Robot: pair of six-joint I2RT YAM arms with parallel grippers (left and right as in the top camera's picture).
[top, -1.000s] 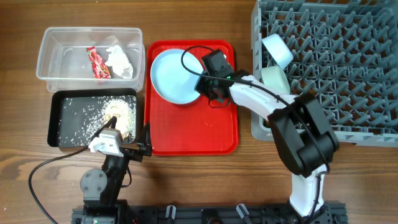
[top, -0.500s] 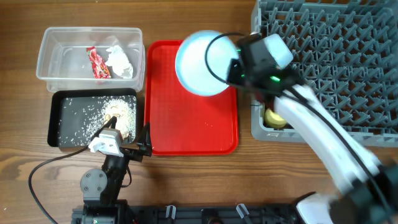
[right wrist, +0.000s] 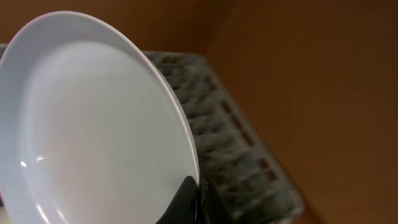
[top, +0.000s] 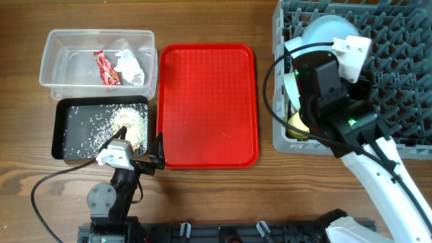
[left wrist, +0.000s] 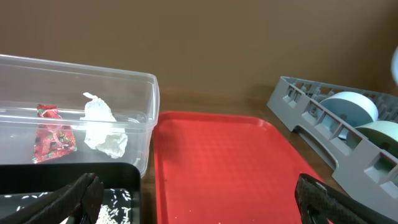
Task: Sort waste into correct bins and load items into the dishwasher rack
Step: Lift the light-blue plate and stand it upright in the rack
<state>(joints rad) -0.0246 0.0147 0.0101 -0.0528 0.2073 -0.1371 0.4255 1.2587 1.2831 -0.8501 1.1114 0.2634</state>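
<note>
My right gripper [right wrist: 195, 198] is shut on the rim of the pale blue plate [right wrist: 93, 124] and holds it tilted on edge above the grey dishwasher rack [top: 378, 81]. From overhead the plate [top: 322, 30] shows over the rack's left part. A pale blue bowl [left wrist: 351, 106] and a mint green bowl [left wrist: 380, 134] stand in the rack, with a yellow cup [top: 297, 125] near them. The clear tub [top: 61, 64] holds the red wrapper [top: 106, 68] and the white tissue [top: 130, 64]. The black tray [top: 74, 125] holds food scraps [top: 127, 123]. My left gripper [top: 152, 162] is open and empty. Fork and spoon are out of view.
The red serving tray [top: 209, 104] lies between the bins and the rack, with only a few crumbs on it. My right arm [top: 351, 128] reaches across the rack's front left corner. My left arm sits at the table's front edge.
My right gripper has lifted the plate off the red tray and carried it right, over the rack. The red tray now holds no dish. My left arm has not moved.
</note>
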